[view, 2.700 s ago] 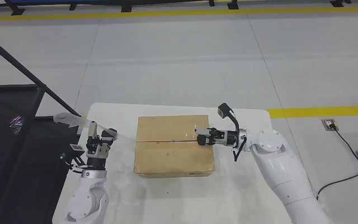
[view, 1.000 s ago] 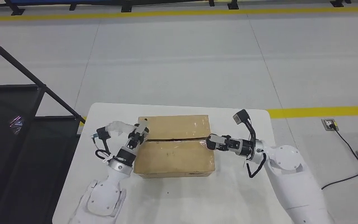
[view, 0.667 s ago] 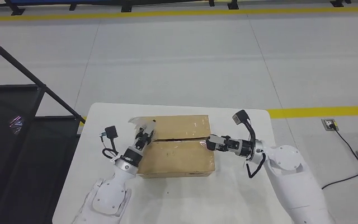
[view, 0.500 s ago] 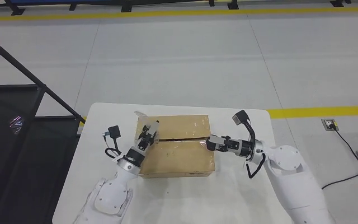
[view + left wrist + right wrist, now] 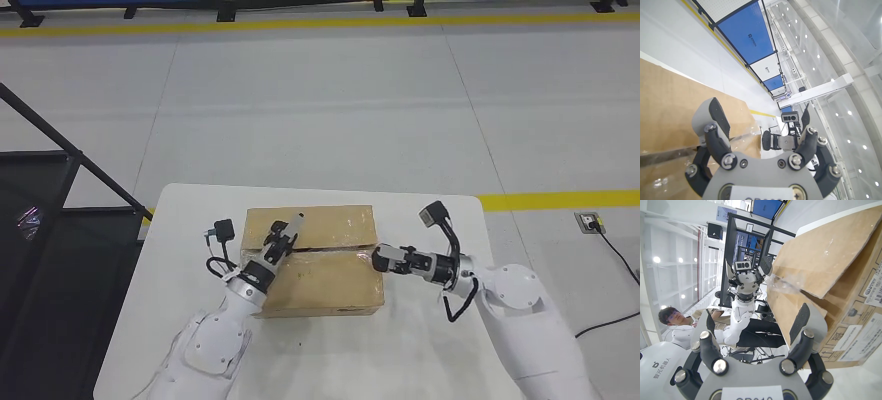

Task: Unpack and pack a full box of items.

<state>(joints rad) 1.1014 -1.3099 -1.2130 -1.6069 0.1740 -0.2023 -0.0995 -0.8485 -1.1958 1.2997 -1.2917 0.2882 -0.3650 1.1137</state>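
Observation:
A closed brown cardboard box (image 5: 310,265) lies in the middle of the white table (image 5: 430,345). Its two top flaps meet at a seam (image 5: 320,247) that is slightly parted. My left gripper (image 5: 283,233) is over the box's left end by the seam, open and holding nothing (image 5: 762,117). My right gripper (image 5: 379,259) is at the right end of the seam, open (image 5: 753,323), with one finger (image 5: 800,321) at the box's top edge. Torn clear tape (image 5: 783,285) clings along the seam on the box (image 5: 819,262).
A black metal frame (image 5: 40,200) stands off the table's left side. Printed labels (image 5: 872,291) cover the box's right side wall. Bare table surface lies in front of the box and to either side.
My left arm swung in from the table's left edge to the box's left end, and the clear tape strip it held is gone from its fingers. My right gripper drew back from the box top to its right edge.

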